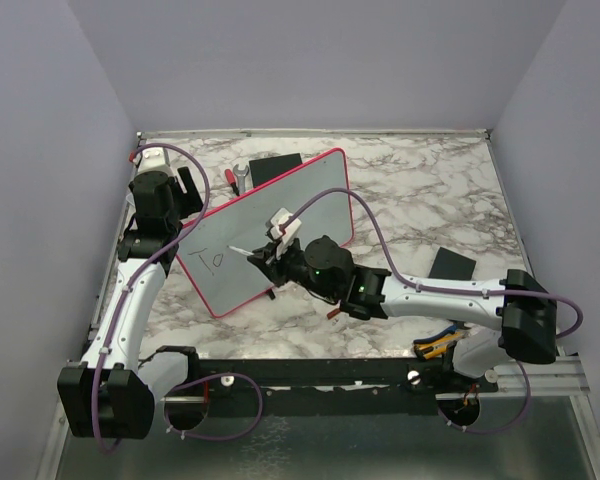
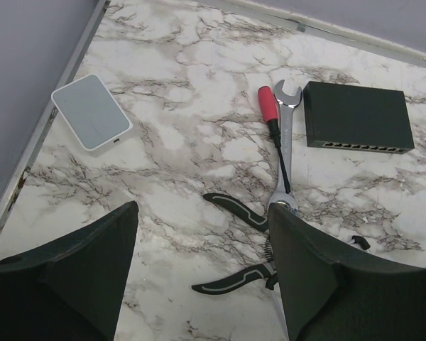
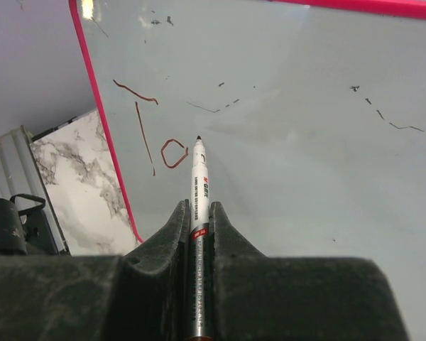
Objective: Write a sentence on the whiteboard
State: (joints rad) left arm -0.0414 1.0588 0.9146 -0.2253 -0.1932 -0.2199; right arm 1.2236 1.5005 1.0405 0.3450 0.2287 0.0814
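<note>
The whiteboard (image 1: 270, 225), pale grey with a pink-red frame, stands tilted at centre-left; it fills the right wrist view (image 3: 305, 142). Only the letters "To" (image 1: 209, 260) of the sentence show, near the board's left end; in the right wrist view (image 3: 172, 153) they are thin dark strokes. My right gripper (image 1: 268, 255) is shut on a white marker (image 3: 199, 192). Its tip is at the board just right of the "o". My left gripper (image 1: 187, 192) is behind the board's left end, open and empty (image 2: 202, 213).
Behind the board lie a black box (image 2: 356, 117), a wrench (image 2: 285, 135), a red-handled screwdriver (image 2: 268, 106), black pliers (image 2: 245, 213) and a small white box (image 2: 92, 112). A dark flat pad (image 1: 451, 265) lies at the right. Walls enclose the table.
</note>
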